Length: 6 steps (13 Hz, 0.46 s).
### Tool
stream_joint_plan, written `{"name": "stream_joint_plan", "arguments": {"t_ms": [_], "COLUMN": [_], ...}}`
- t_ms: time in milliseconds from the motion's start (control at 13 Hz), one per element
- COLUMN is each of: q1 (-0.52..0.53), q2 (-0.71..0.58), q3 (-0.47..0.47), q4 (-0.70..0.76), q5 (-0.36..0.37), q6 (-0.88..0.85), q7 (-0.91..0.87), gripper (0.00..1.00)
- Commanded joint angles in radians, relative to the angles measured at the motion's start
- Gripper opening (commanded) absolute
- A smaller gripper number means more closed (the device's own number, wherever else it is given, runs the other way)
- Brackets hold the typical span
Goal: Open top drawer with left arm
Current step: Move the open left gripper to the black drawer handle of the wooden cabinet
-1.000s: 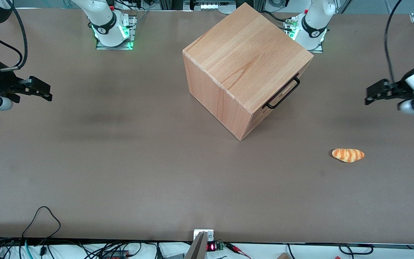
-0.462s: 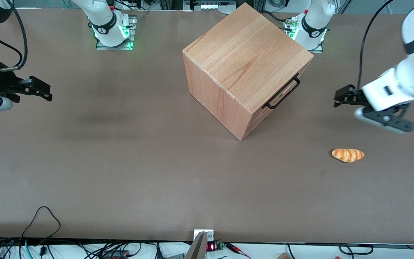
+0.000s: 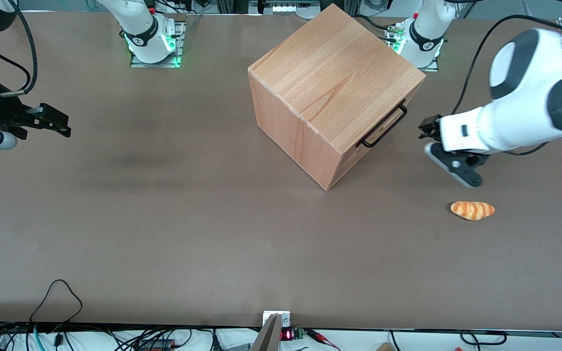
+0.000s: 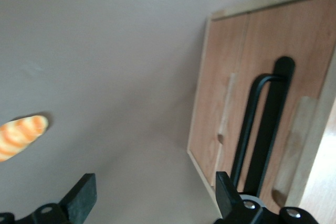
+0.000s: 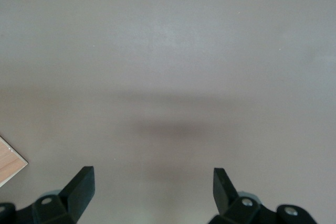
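Jaws of the left arm's gripper [image 3: 428, 130] stand apart with nothing between them; in the wrist view both fingers [image 4: 83, 196] are spread wide. Gripper hovers well above the counter, near the front of the wooden box [image 3: 332, 83] but not touching it, level with the black wire handle [image 3: 383, 126]. Left arm [image 3: 530, 107] reaches in from the working arm's end of the counter, white shell with dark grey joint caps, black cable looping above it. Top drawer [image 4: 252, 103] is shut, its panel flush with the box's front, handle bar standing off the panel. Box sits mid-counter, turned at an angle. Bread roll [image 3: 472, 210] lies on the counter nearer the front camera than the gripper, apart from it.
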State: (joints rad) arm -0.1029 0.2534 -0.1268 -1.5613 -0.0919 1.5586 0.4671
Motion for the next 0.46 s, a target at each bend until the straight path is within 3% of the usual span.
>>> {"name": "stream_joint_plan", "arguments": {"t_ms": [0,385], "q1": [-0.005,0.0], "q2": [0.012,0.053], "q3": [-0.01,-0.04], "q4": [-0.034,-0.054], "q5": [-0.052,-0.103], "q6": [-0.005,-0.003], "q7": [0.038,0.171], "gripper": [1.0,1.0]}}
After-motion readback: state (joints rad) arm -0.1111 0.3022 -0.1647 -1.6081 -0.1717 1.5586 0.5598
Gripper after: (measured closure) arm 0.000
